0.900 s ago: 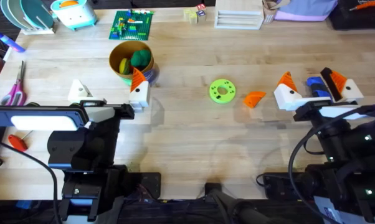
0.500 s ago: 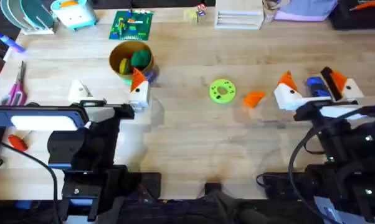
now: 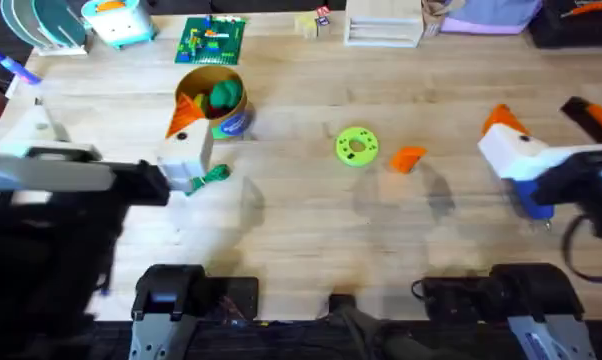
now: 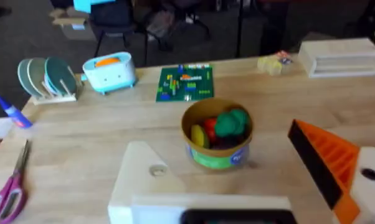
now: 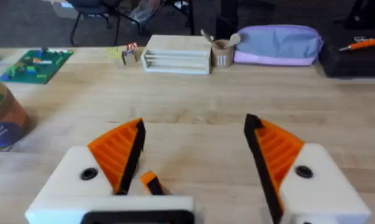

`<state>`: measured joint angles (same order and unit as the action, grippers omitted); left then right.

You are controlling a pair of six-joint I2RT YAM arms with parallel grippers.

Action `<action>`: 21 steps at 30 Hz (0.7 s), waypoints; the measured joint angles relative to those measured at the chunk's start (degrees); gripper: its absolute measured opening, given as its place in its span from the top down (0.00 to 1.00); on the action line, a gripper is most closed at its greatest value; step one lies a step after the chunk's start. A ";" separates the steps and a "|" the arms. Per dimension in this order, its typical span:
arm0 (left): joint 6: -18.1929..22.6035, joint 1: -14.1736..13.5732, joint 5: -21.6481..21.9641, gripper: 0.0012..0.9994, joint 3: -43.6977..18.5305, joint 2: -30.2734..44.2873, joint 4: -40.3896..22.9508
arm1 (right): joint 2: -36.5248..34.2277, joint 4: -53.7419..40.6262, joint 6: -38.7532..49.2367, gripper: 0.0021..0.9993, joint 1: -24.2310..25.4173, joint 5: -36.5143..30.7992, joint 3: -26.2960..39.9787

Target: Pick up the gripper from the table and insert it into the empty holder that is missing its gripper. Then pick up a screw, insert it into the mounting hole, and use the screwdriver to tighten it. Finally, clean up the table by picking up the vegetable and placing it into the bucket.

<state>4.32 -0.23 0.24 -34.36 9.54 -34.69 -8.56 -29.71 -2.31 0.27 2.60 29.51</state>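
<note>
The orange gripper point(image 3: 409, 158) lies loose on the worktop near its middle, just beside the green disc point(image 3: 357, 146), so insertion, screwing and tidying all appear outstanding. The slim vegetable point(image 3: 212, 175) rests on the worktop just short of the yellow bucket point(image 3: 231, 122). The right claw point(image 5: 197, 155) stands wide and empty; the left claw point(image 4: 237, 180) is likewise spread, holding nothing.

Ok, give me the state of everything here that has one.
left hand, open, holding nothing
right hand, open, holding nothing
holder, empty, no gripper fitted
gripper, lying loose on the table
vegetable, on the table, not in the bucket
bucket, upright, toy pieces inside
</note>
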 joint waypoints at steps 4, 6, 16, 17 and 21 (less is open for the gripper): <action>0.44 0.00 0.74 0.01 -14.15 11.13 -15.39 | -8.34 -10.69 0.84 0.01 0.00 1.01 12.46; 0.99 0.00 0.94 0.01 -19.35 16.83 -20.45 | -13.12 -15.86 1.07 0.01 0.00 2.06 17.32; 3.82 0.00 0.83 0.01 -28.56 34.50 -31.46 | -24.54 -25.35 1.27 0.01 0.00 5.40 24.25; 3.72 0.00 0.62 0.02 -28.54 35.36 -32.43 | -24.52 -25.76 1.27 0.01 0.00 5.45 24.27; 3.32 0.00 -0.12 0.57 -28.54 38.63 -32.88 | -24.53 -25.96 1.27 0.01 0.00 5.74 24.31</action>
<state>7.64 -0.23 0.13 -62.89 48.17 -67.57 -33.09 -55.67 -1.04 0.27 8.35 53.82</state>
